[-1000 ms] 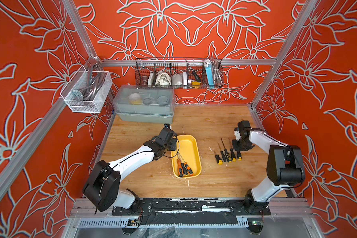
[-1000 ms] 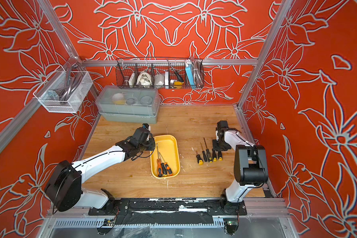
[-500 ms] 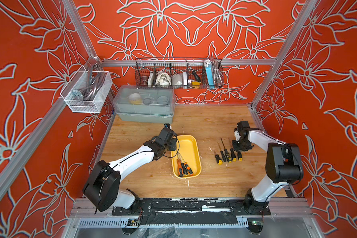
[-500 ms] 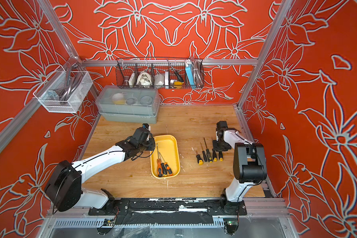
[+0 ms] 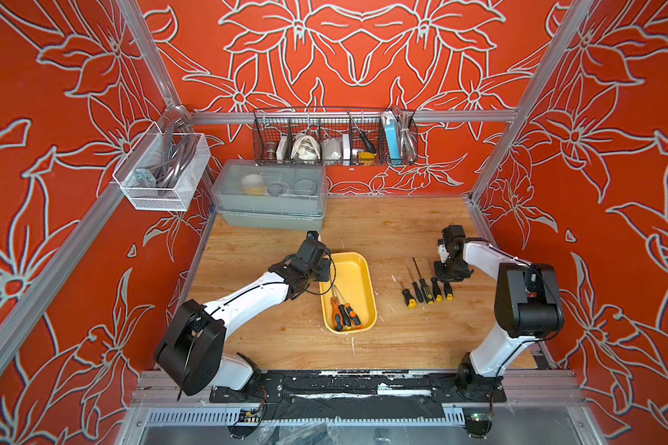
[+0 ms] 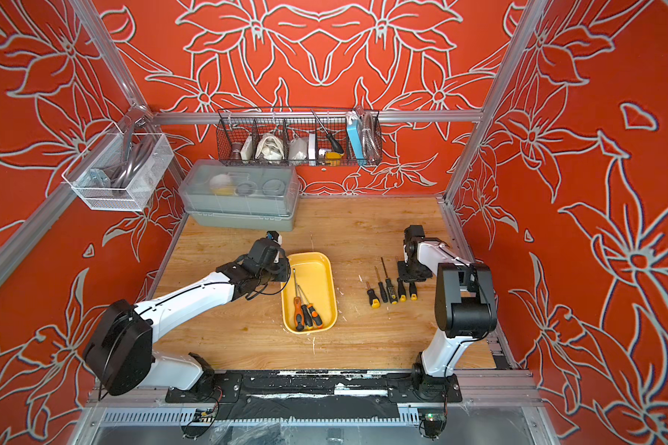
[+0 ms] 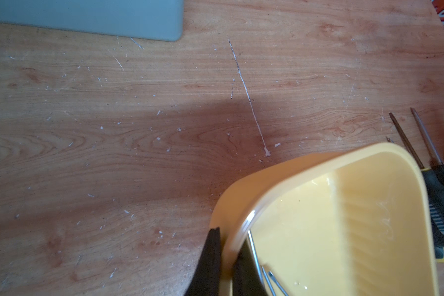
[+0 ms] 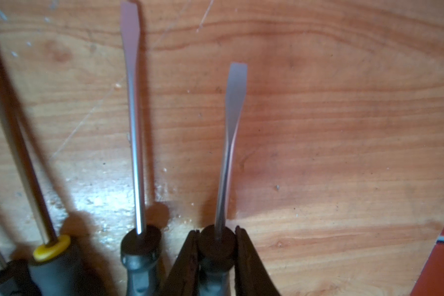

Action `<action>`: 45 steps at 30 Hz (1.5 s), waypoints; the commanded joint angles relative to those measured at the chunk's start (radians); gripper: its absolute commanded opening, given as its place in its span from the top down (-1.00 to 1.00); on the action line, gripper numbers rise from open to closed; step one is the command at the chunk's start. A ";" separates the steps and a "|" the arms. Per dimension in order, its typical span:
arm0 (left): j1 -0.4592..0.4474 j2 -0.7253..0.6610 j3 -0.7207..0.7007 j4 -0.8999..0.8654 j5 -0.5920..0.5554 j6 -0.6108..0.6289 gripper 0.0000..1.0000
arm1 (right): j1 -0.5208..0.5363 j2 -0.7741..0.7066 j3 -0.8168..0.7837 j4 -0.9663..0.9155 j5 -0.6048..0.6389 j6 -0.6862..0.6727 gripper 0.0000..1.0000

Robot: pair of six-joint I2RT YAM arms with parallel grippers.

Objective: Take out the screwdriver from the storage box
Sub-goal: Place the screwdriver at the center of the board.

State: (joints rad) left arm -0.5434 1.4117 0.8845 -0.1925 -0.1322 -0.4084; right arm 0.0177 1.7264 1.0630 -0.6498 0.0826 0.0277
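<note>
A: Progress?
B: Over halfway, I'd say. A row of five screwdrivers lies on the worktop, and the right fingers clamp the end screwdriver there. Three screwdrivers lie in the storage box.
A: Left?
B: The left fingers pinch its rim.

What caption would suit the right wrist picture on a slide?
Right gripper clamps a flat-blade screwdriver by its handle, beside more screwdrivers on the table.

change | right arm's bulky black elbow housing | has drifted a little toward the back wall and the shallow yellow plastic storage box side
</note>
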 commanded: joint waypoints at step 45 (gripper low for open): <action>-0.002 -0.007 0.035 0.042 0.028 -0.010 1.00 | -0.012 -0.007 0.015 -0.005 -0.001 0.001 0.31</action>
State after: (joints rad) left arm -0.5434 1.4117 0.8845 -0.1921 -0.1280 -0.4084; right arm 0.0113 1.7325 1.0645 -0.6479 0.0818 0.0269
